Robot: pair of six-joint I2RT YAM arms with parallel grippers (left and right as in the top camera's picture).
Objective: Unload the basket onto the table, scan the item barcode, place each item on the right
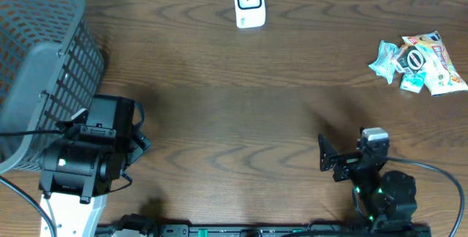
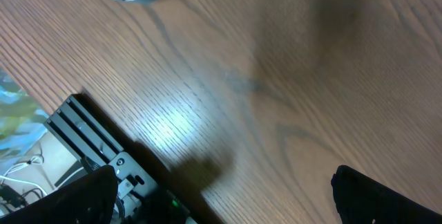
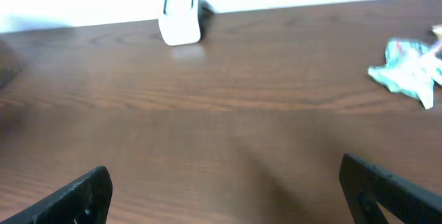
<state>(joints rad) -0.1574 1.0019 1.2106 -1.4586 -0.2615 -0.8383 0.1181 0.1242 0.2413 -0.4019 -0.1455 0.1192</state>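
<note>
Dark wooden surface (image 1: pixel 234 105): a cluster of crinkled foil snack packets, pale blue and white-orange (image 1: pixel 423 61) (image 3: pixel 409 72), lies at the far right corner, well apart from both arms. A small white box-shaped barcode scanner (image 1: pixel 248 3) (image 3: pixel 181 18) stands at mid far edge. A grey plastic mesh basket (image 1: pixel 36 61) occupies the far left corner. Black left arm (image 1: pixel 84 156), near left corner: jaws released, empty. Black right arm (image 1: pixel 376 182), near edge, right: jaws released, grasping nothing.

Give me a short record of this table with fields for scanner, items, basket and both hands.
scanner: white scanner, far edge, middle
items: snack packets, far right, not held
basket: grey basket, left corner
left hand: open, empty, beside the basket
right hand: open, empty, near edge, facing the scanner
</note>
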